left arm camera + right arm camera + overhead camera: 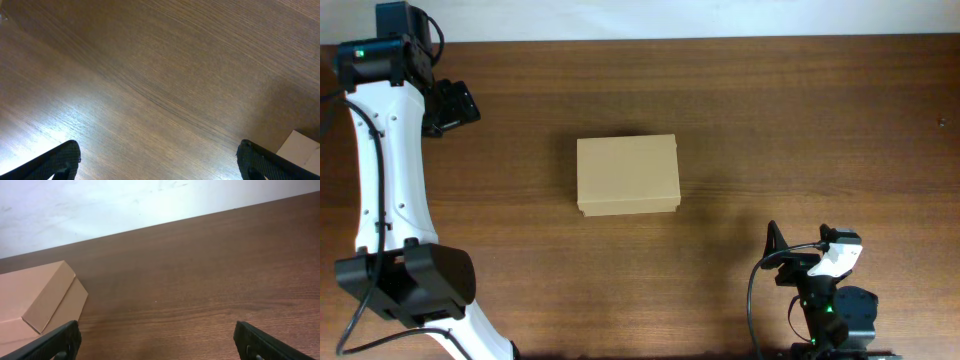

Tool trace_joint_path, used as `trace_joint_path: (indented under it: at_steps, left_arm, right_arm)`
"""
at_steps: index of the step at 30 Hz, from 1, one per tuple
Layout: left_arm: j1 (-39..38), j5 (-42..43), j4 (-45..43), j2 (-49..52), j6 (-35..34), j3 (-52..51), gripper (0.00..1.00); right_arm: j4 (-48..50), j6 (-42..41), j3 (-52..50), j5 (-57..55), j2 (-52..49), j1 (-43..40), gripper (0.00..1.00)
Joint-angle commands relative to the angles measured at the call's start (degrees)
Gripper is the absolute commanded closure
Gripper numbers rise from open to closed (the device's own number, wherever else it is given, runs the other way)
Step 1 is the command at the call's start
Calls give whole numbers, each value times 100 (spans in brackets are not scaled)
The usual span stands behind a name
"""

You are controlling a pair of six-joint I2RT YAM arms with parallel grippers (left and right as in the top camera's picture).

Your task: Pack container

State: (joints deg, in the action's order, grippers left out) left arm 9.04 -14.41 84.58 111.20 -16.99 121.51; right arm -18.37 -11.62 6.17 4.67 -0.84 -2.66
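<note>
the container (627,175) sits closed mid-table — left gripper (159,159) far-left, right gripper (154,341) near-right, both with fingers spread and empty (well apart from it) — packing looks finished, or next comes reopening the lid.

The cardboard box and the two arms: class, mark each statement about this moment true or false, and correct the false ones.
1. The cardboard box lies closed on the table. True.
2. The left gripper grips the box. False: its fingers stand wide apart over bare wood.
3. The right gripper is open and empty. True.
4. Tape rolls lie beside the box. False: none are in view.
5. The box stands against the table's edge. False: it sits near the middle.
</note>
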Motion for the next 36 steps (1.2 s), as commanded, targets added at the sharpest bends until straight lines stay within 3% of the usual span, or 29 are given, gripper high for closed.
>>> trace_joint_path:
  at_steps: [1, 9, 18, 20, 29, 33, 36]
  left_arm:
    - [2, -42, 4, -37, -31, 35, 0]
    - [-310, -39, -52, -807, -31, -365, 0]
    - [-868, -74, -334, -3775, -24, -3311, 0]
    - [-868, -210, -1307, -4568, -26, -4170, 0]
    - [-916, -149, -7440, -8107, -33, -8059, 0]
    - [-916, -151, -9309, -9298, -33, -9569, 0]
    - [-916, -149, -10161, -9866, -33, -10542, 0]
  right_arm:
    - [24, -2, -66, 92, 70, 44, 1]
    - [22, -2, -66, 92, 70, 44, 1]
    - [24, -2, -66, 92, 70, 44, 1]
    - [22, -2, -66, 92, 70, 44, 1]
    - [24, -2, -66, 92, 70, 44, 1]
    - [22, -2, -66, 92, 70, 44, 1]
    - [24, -2, -66, 92, 70, 44, 1]
